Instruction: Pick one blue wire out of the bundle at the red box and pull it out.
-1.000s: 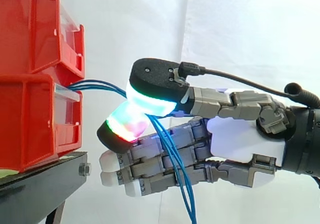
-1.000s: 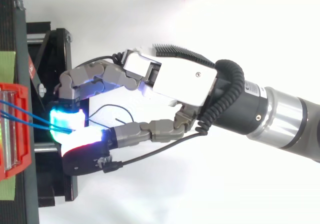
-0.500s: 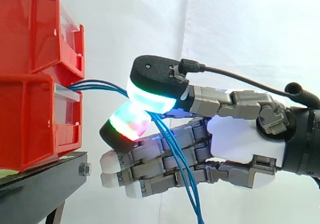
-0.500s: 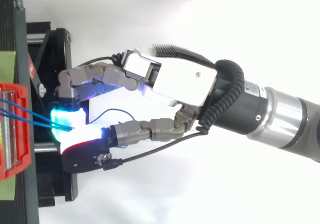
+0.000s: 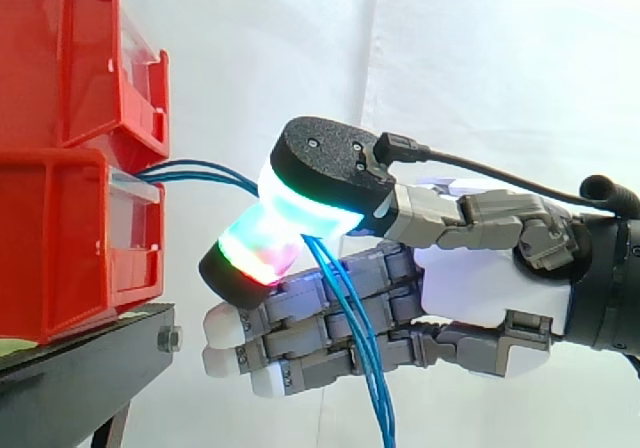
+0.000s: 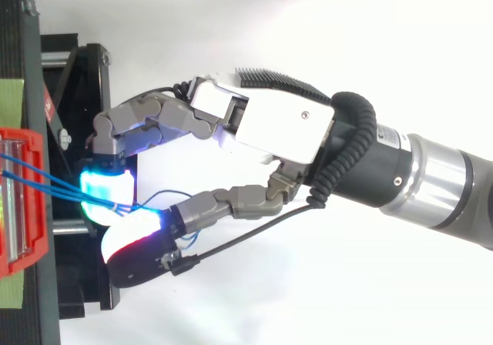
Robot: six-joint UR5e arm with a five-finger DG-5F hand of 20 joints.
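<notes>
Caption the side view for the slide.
Hand pinching blue wires leading from the stacked red bins, their slack hanging below.

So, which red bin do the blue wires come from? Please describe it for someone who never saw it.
On the black stand at the left of the side view, two red bins are stacked. It is the lower bin; unlike the upper bin, it has blue wires leaving its front.
</notes>
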